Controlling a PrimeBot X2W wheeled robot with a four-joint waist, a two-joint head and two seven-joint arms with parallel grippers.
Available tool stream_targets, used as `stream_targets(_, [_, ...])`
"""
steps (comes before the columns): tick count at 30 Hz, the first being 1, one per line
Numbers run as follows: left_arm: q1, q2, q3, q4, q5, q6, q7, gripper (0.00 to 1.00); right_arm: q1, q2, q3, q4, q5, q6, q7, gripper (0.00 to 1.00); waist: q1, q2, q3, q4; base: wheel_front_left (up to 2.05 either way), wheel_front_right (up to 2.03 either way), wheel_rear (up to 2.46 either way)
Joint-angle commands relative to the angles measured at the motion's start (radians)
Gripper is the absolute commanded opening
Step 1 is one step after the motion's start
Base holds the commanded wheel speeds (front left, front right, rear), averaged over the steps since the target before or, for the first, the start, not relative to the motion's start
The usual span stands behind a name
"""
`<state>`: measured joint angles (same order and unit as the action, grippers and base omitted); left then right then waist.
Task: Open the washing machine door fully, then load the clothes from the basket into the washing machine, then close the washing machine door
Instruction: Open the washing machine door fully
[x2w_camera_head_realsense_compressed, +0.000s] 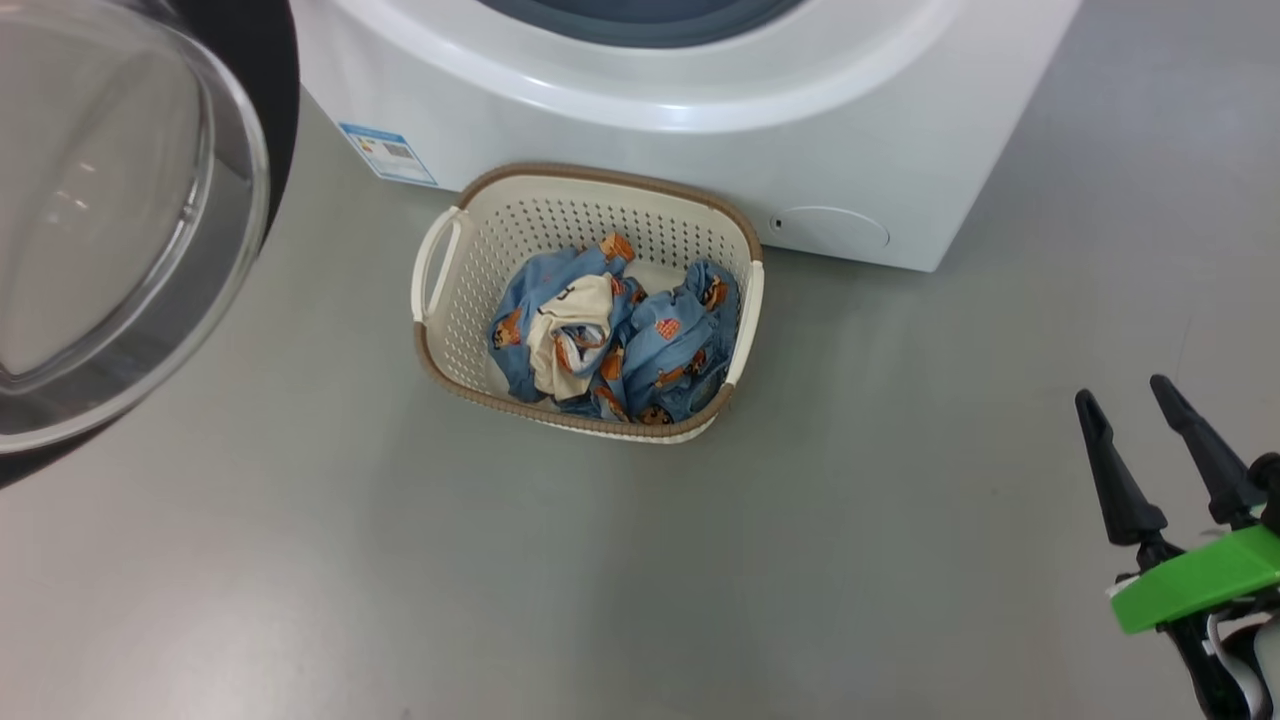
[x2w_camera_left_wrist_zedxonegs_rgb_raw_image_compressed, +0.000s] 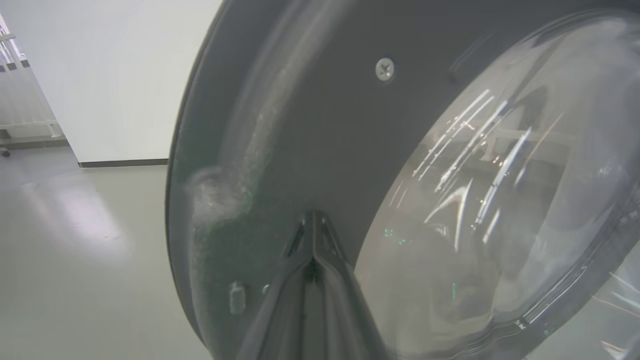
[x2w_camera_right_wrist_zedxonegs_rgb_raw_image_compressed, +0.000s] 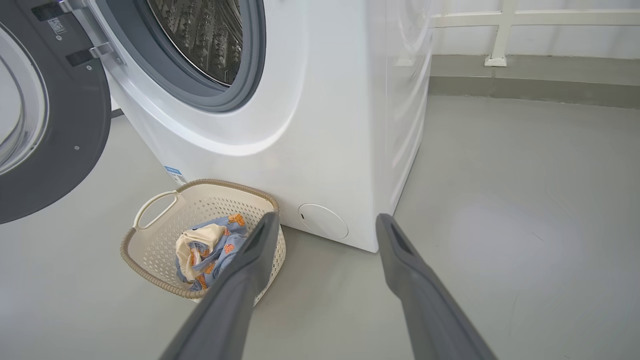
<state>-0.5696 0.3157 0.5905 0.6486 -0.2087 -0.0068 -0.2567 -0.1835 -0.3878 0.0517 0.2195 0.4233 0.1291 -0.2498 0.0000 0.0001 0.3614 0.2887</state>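
The washing machine (x2w_camera_head_realsense_compressed: 640, 130) stands at the top of the head view, and its steel drum (x2w_camera_right_wrist_zedxonegs_rgb_raw_image_compressed: 205, 35) is exposed. The washing machine door (x2w_camera_head_realsense_compressed: 110, 220) is swung open to the left, its glass bowl facing out. My left gripper (x2w_camera_left_wrist_zedxonegs_rgb_raw_image_compressed: 312, 216) is shut, with its tips right at the door's dark inner ring (x2w_camera_left_wrist_zedxonegs_rgb_raw_image_compressed: 325, 125) beside the glass; I cannot tell whether they touch. The basket (x2w_camera_head_realsense_compressed: 440, 270) sits on the floor against the machine's front and holds the blue printed clothes (x2w_camera_head_realsense_compressed: 610, 335). My right gripper (x2w_camera_head_realsense_compressed: 1122, 393) hangs open and empty at the lower right, well away from the basket (x2w_camera_right_wrist_zedxonegs_rgb_raw_image_compressed: 150, 280).
Grey floor (x2w_camera_head_realsense_compressed: 850, 560) spreads around the basket. A blue label (x2w_camera_head_realsense_compressed: 388, 152) and a round cover (x2w_camera_head_realsense_compressed: 830, 230) mark the machine's lower front. A white wall (x2w_camera_left_wrist_zedxonegs_rgb_raw_image_compressed: 115, 75) stands beyond the door, and a white railing (x2w_camera_right_wrist_zedxonegs_rgb_raw_image_compressed: 500, 30) runs behind the machine.
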Motion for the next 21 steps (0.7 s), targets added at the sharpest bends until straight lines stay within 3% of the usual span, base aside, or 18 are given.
stream_targets(1, [-0.021,0.084,0.029,-0.014,0.013,-0.004,-0.005,0.0,-0.014,-0.021,0.021,-0.028,-0.008,0.002,-0.012,1.0,0.0,-0.0001,0.014,-0.007,0.0,0.0,0.0])
stream_targets(13, [-0.078,0.105,0.079,0.058,0.071,-0.007,-0.005,0.0,-0.045,-0.03,0.033,-0.025,-0.013,0.002,-0.012,1.0,0.0,-0.0001,0.033,-0.017,0.0,0.0,0.0])
stream_targets(21, [-0.045,0.072,0.08,0.058,0.101,-0.036,-0.005,0.0,-0.024,-0.015,0.036,-0.013,-0.011,0.002,-0.012,1.0,0.0,-0.0001,-0.022,-0.007,0.0,0.0,0.0])
